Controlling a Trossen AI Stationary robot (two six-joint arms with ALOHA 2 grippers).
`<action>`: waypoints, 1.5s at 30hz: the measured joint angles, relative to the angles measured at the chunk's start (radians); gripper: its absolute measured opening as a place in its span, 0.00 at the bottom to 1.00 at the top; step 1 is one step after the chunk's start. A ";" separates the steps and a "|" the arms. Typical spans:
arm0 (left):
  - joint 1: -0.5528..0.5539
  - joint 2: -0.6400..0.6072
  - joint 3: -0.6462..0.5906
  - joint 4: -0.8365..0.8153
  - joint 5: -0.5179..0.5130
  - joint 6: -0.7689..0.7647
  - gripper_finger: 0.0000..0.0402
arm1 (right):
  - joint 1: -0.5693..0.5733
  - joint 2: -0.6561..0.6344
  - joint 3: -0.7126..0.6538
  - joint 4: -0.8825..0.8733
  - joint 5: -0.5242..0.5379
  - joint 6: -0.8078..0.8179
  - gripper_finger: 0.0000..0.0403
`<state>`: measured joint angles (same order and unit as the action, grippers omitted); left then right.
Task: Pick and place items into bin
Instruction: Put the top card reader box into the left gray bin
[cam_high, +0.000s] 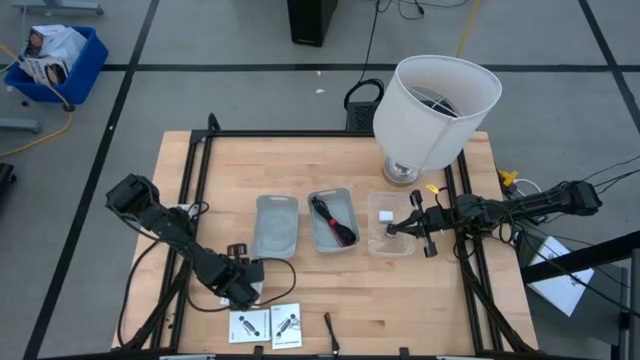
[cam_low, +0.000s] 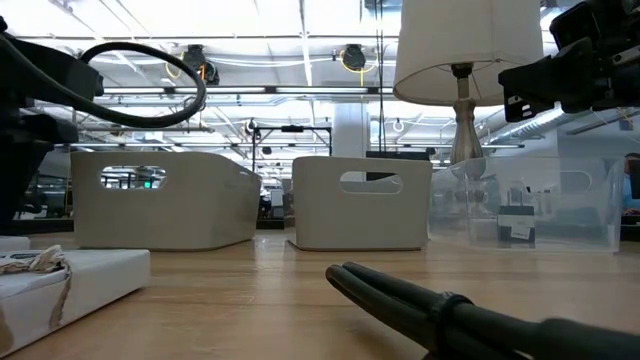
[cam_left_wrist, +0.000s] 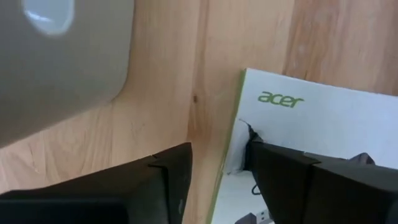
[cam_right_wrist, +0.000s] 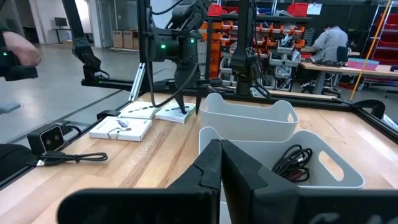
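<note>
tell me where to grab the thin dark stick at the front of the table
Take the stick around its middle, coming straight down from above. It lies flat on the bare wood, clear of the cards beside it, so a claw can straddle it across its narrow width. Turn the fingers crosswise to its length; it looks too thin to catch from the side.

Three bins in a row mid-surface (cam_high: 330, 160): left bin (cam_high: 276, 224), middle bin (cam_high: 333, 219) with the cable bundle (cam_high: 334, 220) in it, right bin (cam_high: 390, 224) just in front of the lamp (cam_high: 432, 110). Two cards (cam_high: 266, 325) side by side at the front edge, stick (cam_high: 330, 331) just right of them. Third card (cam_left_wrist: 311, 124) under the left gripper (cam_high: 245, 287), a bit behind those two.
</note>
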<state>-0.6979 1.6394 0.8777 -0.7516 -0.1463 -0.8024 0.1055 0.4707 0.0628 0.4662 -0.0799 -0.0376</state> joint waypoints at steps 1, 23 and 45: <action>0.000 0.000 0.000 0.004 0.000 0.017 0.39 | 0.000 0.000 0.000 0.000 0.000 0.000 0.00; -0.006 0.005 0.086 -0.044 -0.050 0.132 0.02 | 0.000 0.000 0.000 0.000 0.000 0.000 0.00; 0.131 0.003 0.631 -0.460 -0.664 -0.287 0.01 | 0.000 0.000 0.000 0.000 0.000 0.011 0.00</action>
<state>-0.5665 1.6426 1.5089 -1.2115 -0.8104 -1.0892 0.1055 0.4706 0.0627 0.4660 -0.0799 -0.0264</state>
